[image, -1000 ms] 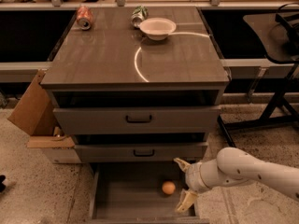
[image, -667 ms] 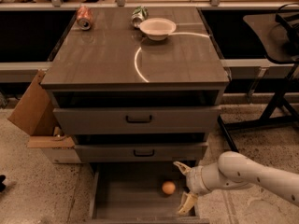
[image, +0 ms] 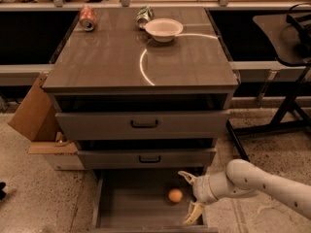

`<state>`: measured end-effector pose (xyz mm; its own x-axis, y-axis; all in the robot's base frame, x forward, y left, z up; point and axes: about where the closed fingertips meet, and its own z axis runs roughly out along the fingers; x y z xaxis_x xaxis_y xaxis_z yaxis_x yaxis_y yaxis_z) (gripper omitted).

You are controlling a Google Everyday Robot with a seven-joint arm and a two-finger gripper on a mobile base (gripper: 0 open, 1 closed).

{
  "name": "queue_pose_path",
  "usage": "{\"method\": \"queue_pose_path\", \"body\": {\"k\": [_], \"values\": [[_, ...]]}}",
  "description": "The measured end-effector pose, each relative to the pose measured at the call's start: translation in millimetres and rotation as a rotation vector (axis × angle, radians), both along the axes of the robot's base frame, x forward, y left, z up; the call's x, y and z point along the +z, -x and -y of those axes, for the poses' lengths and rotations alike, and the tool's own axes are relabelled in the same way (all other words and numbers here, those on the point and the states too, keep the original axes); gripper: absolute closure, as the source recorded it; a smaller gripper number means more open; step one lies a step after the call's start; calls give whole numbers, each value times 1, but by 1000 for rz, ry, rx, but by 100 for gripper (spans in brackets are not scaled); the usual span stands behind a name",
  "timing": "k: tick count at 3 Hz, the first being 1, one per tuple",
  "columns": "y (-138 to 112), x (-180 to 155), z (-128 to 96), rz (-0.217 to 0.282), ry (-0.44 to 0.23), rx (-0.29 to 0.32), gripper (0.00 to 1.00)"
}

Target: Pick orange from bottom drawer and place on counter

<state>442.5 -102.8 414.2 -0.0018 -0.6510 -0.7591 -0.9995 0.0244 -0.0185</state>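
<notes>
The orange [image: 175,195] lies on the bare floor of the open bottom drawer [image: 126,203], right of its middle. My gripper [image: 190,194] is open at the drawer's right side, just right of the orange. One finger [image: 185,175] is above the fruit and the other [image: 194,214] is below it. The fingers do not touch the orange. The counter [image: 121,57] is the glossy grey-brown cabinet top with a curved light reflection.
A white bowl [image: 164,29], a red crushed can [image: 87,18] and a green can [image: 144,15] stand at the counter's back. Two upper drawers with black handles [image: 144,124] are above. A cardboard box [image: 34,115] leans at the left. Black stand legs [image: 286,115] are at the right.
My gripper and arm have shifted slightly lower. The orange has not moved.
</notes>
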Motion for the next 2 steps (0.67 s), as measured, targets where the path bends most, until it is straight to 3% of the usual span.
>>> {"method": "queue_pose_path", "body": {"k": [2], "values": [[-15,-53,2,87,-1,81,0]]}}
